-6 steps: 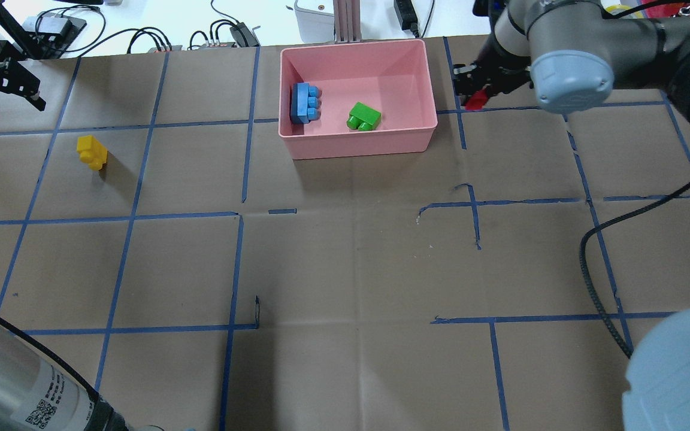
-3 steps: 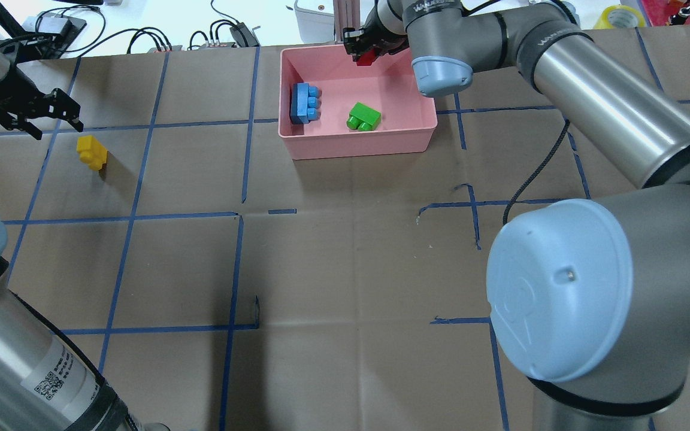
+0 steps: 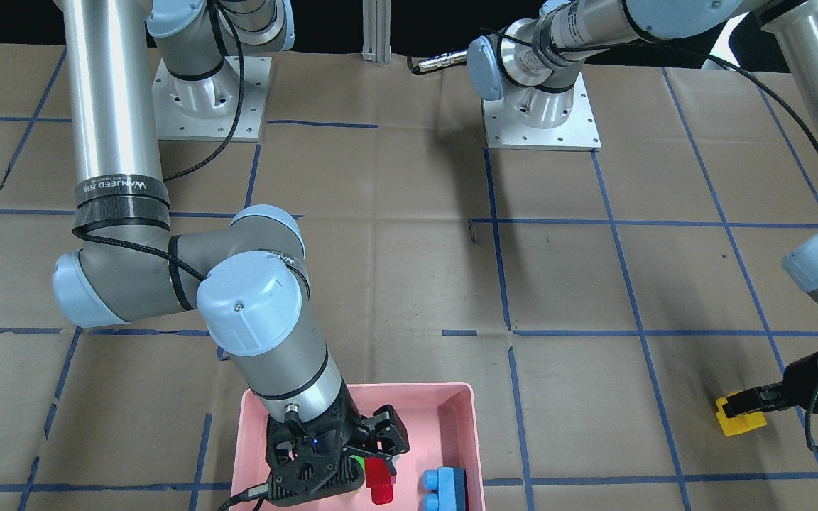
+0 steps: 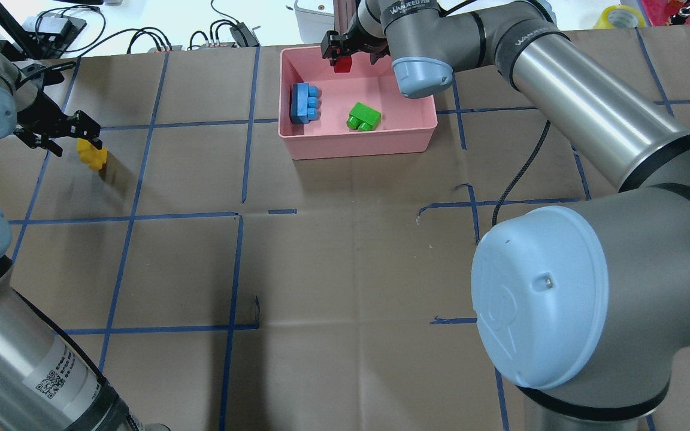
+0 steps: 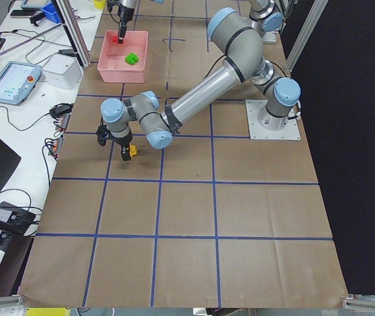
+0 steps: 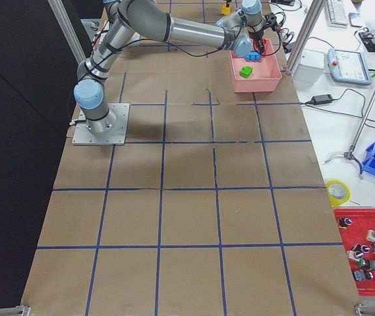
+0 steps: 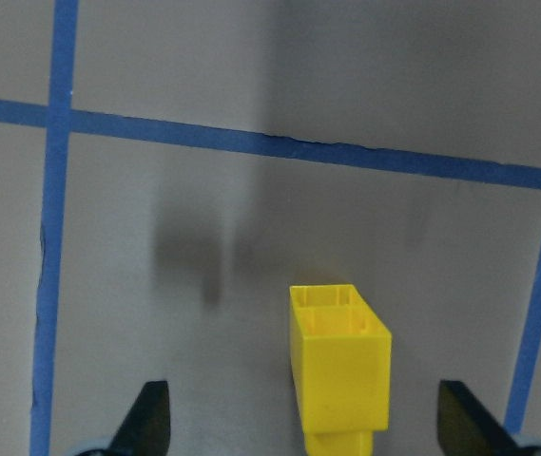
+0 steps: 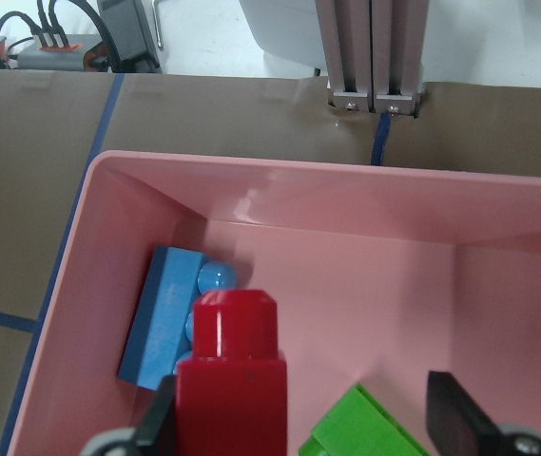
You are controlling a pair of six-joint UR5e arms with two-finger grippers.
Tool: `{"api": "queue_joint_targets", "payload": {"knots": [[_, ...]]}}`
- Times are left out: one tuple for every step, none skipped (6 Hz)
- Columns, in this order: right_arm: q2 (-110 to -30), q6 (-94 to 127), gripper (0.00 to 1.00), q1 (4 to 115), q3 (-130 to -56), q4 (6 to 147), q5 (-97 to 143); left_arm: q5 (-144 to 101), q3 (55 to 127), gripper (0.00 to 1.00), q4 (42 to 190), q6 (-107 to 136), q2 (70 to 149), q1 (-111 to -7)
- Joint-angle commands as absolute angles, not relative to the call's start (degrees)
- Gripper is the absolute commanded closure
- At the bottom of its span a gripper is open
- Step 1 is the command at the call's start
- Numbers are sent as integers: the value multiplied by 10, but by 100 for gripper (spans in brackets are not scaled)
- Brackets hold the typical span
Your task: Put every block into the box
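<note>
The pink box [image 4: 357,143] stands at the far middle of the table. A light blue block [image 4: 304,103] and a green block [image 4: 363,116] lie in it. My right gripper [image 4: 348,54] hangs over the box's far side with its jaws wide apart. In the right wrist view [image 8: 305,423] the red block [image 8: 232,380] sits against one finger only. The red block also shows in the overhead view [image 4: 342,64]. My left gripper [image 4: 72,136] is open and low over the yellow block [image 4: 94,157]. In the left wrist view the yellow block [image 7: 338,370] lies between the fingers, untouched.
An aluminium post [image 4: 345,21], cables and a white device stand just beyond the box at the table's far edge. My right arm's elbow [image 4: 539,296] hangs over the table's right half. Blue tape lines cross the brown paper.
My right gripper carried the red block from the box's right side to over its far side, and its jaws have opened. My left gripper moved straight down to the yellow block.
</note>
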State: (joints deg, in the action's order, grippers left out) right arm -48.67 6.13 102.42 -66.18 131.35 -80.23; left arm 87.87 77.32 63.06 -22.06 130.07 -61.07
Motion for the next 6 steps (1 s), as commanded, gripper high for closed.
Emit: {"api": "queue_joint_targets", "payload": {"knots": [[-503, 58, 0, 1017, -664, 1246, -831, 878, 778, 6, 622, -221, 1307, -611], [-519, 59, 0, 1010, -664, 1238, -835, 877, 777, 16, 622, -221, 1307, -611], [-582, 57, 0, 982, -664, 1082, -880, 876, 778, 32, 622, -223, 1307, -611], [-638, 27, 0, 963, -671, 947, -910, 877, 778, 50, 623, -226, 1307, -611], [-706, 20, 0, 956, -697, 921, -933, 876, 776, 67, 625, -227, 1306, -611], [-777, 20, 0, 959, -755, 918, -933, 877, 775, 80, 628, -230, 1304, -612]]}}
